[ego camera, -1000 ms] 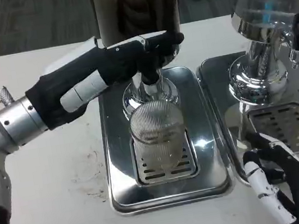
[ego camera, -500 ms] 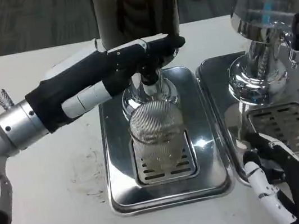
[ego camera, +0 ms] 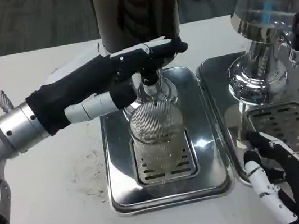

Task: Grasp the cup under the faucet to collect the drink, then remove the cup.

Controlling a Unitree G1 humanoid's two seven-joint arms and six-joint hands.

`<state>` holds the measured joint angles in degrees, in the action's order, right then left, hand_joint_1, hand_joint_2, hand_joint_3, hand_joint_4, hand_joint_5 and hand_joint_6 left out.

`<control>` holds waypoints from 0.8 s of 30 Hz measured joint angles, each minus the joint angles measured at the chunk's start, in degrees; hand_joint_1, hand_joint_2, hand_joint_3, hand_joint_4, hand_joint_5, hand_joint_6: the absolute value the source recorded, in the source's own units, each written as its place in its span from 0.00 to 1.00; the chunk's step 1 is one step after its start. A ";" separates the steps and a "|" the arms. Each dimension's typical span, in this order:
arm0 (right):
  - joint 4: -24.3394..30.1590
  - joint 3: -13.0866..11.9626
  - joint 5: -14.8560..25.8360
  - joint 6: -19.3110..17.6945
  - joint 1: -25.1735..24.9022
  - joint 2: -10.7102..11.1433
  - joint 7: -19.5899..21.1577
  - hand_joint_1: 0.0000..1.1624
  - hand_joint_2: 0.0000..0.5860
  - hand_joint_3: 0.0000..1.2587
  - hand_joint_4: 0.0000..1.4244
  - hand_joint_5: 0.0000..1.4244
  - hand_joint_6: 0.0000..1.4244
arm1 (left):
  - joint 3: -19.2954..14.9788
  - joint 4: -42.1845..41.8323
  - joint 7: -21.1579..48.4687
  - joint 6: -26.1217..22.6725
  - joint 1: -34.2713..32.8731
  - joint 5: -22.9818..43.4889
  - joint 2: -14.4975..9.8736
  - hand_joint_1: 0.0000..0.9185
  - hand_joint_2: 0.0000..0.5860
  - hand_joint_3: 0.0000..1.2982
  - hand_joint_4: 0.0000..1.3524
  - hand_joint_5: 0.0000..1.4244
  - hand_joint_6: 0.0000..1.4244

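looking at the head view: left hand [ego camera: 107, 76] is reaching in from the left, fingers extended and lying against the faucet [ego camera: 148, 77] under the dispenser [ego camera: 136, 9], top centre. ribbed cup [ego camera: 158, 136] is standing upright on the drip tray [ego camera: 170, 191] grate, centre frame, directly below the faucet, untouched. right hand [ego camera: 283, 184] is sitting lower right, fingers loosely spread, grasping nothing, beside the second tray [ego camera: 215, 79].

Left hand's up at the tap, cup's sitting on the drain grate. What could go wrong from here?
The left hand reaches across just above the ribbed cup; lowering it may knock the cup off the grate. The right hand lies at the neighbouring tray, away from the cup, so nothing steadies it.
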<state>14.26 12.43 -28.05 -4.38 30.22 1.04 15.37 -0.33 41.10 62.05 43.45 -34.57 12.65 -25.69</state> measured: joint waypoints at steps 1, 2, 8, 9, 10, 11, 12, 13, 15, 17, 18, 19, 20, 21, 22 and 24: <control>0.01 -0.02 0.00 0.00 -0.05 0.00 -0.02 0.18 0.72 0.16 0.14 0.12 0.16 | 0.23 -0.02 -0.22 0.34 0.03 -0.09 -0.13 0.00 0.09 0.13 0.04 0.05 0.07; 0.05 -0.04 0.01 0.00 -0.10 0.00 -0.06 0.18 0.73 0.15 0.13 0.11 0.15 | 0.49 -0.07 -0.51 0.76 0.08 -0.21 -0.27 0.00 0.10 0.13 0.04 0.05 0.07; 0.45 -0.66 0.89 -0.04 -0.48 0.25 -1.00 0.22 0.63 0.11 0.08 0.07 0.15 | 1.65 -0.17 -1.99 2.34 0.37 -0.48 -0.67 0.00 0.10 0.13 0.04 0.05 0.07; 0.46 -0.79 1.18 -0.08 -0.60 0.44 -1.17 0.25 0.58 0.11 0.08 0.07 0.15 | 1.73 -0.18 -2.12 2.57 0.38 -0.70 -0.75 0.00 0.10 0.13 0.04 0.05 0.07; 0.45 -0.98 1.63 -0.21 -0.75 0.71 -1.50 0.27 0.55 0.11 0.07 0.07 0.15 | 1.83 -0.20 -2.19 2.71 0.38 -0.81 -0.83 0.00 0.10 0.13 0.04 0.05 0.07; 0.45 -1.27 2.35 -0.45 -0.87 1.08 -1.88 0.29 0.52 0.11 0.07 0.07 0.15 | 1.93 -0.20 -2.29 2.80 0.38 -0.90 -0.85 0.00 0.10 0.13 0.04 0.05 0.07; 0.45 -1.54 2.94 -0.62 -0.99 1.36 -2.32 0.31 0.49 0.10 0.07 0.07 0.14 | 2.00 -0.20 -2.50 2.83 0.39 -0.90 -0.86 0.00 0.10 0.13 0.04 0.05 0.07; 0.44 -1.93 3.81 -0.78 -1.27 1.68 -2.87 0.33 0.46 0.09 0.06 0.06 0.14 | 2.06 -0.21 -2.75 2.87 0.40 -0.95 -0.88 0.00 0.10 0.13 0.04 0.05 0.07; 0.43 -2.41 5.11 -0.83 -1.88 2.07 -3.79 0.36 0.42 0.07 0.05 0.05 0.13 | 2.18 -0.21 -2.98 3.17 0.42 -1.06 -0.93 0.00 0.10 0.13 0.04 0.05 0.07; 0.43 -2.77 6.56 -0.84 -2.66 2.40 -5.11 0.39 0.42 0.05 0.03 0.03 0.11 | 2.29 -0.21 -3.21 3.39 0.43 -1.22 -0.96 0.00 0.10 0.13 0.04 0.05 0.07; 0.43 -2.85 7.26 -0.85 -3.24 2.76 -5.88 0.40 0.40 0.05 0.02 0.02 0.11 | 2.39 -0.21 -3.30 3.48 0.43 -1.24 -0.97 0.00 0.10 0.13 0.04 0.05 0.07; 0.43 -2.92 7.68 -0.85 -3.71 3.14 -6.56 0.41 0.40 0.04 0.01 0.01 0.10 | 2.50 -0.21 -3.40 3.61 0.43 -1.25 -0.98 0.00 0.10 0.13 0.04 0.05 0.07; 0.44 -3.02 8.12 -0.85 -4.05 3.46 -7.05 0.42 0.39 0.03 0.00 0.01 0.09 | 2.61 -0.20 -3.55 3.69 0.43 -1.28 -0.98 0.00 0.10 0.13 0.04 0.05 0.07; 0.46 -3.16 8.56 -0.85 -4.52 3.88 -7.85 0.42 0.39 0.03 0.00 0.00 0.09 | 2.73 -0.20 -3.78 3.83 0.44 -1.35 -1.00 0.00 0.10 0.13 0.04 0.05 0.07; 0.56 -3.33 9.16 -0.81 -4.98 4.19 -8.61 0.44 0.38 0.01 0.00 0.00 0.08 | 2.80 -0.20 -4.01 3.97 0.45 -1.49 -1.04 0.00 0.10 0.13 0.04 0.05 0.07; 1.15 -3.75 9.82 -0.60 -5.87 4.51 -9.94 0.45 0.40 0.00 0.00 0.00 0.08 | 3.00 -0.20 -4.40 4.32 0.48 -1.61 -1.16 0.00 0.10 0.13 0.04 0.05 0.08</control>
<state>15.40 8.68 -18.23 -4.98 24.35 5.55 5.43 2.67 40.89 57.65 47.77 -34.09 11.04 -26.85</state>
